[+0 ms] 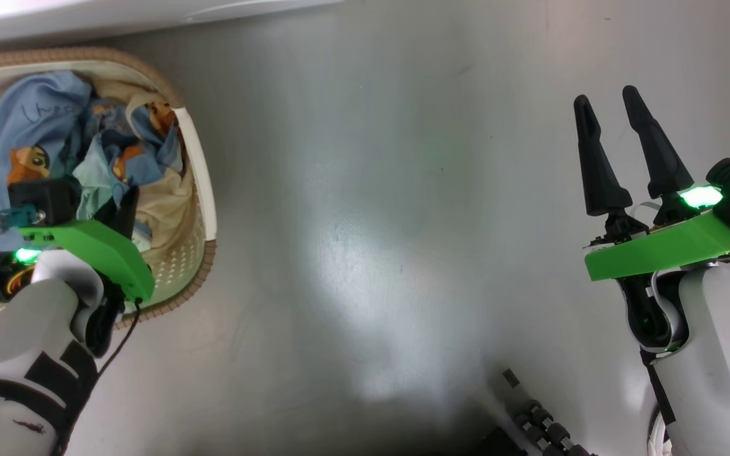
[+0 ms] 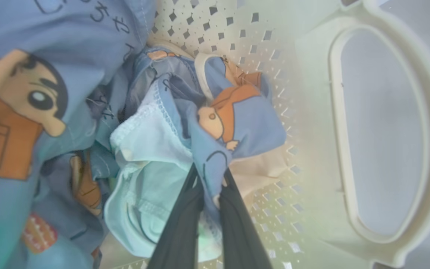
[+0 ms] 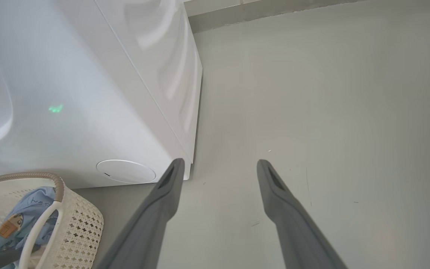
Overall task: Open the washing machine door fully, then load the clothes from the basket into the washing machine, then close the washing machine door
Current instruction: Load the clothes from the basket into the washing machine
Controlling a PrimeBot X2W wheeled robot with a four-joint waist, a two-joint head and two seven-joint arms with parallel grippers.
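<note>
The cream basket (image 1: 199, 171) with a brown woven-look rim stands on the floor at the left, full of light-blue clothes (image 1: 42, 126) printed with orange cartoon figures. My left gripper (image 2: 209, 177) reaches down into it, and its dark fingers (image 2: 179, 228) are shut on a fold of a blue printed garment (image 2: 245, 127) beside a pale mint piece (image 2: 151, 160). At the right my right gripper (image 1: 606, 98) hovers open over bare floor, holding nothing. The white washing machine (image 3: 88, 93) rises behind the basket (image 3: 80, 224); its door is out of view.
A small round white flap (image 3: 125, 171) sits low on the machine's front near its corner. The basket's white handle (image 2: 349, 149) loops at the right of the left wrist view. Grey floor (image 1: 371, 221) stretches between the two arms. A dark cable chain (image 1: 542, 427) lies at the bottom.
</note>
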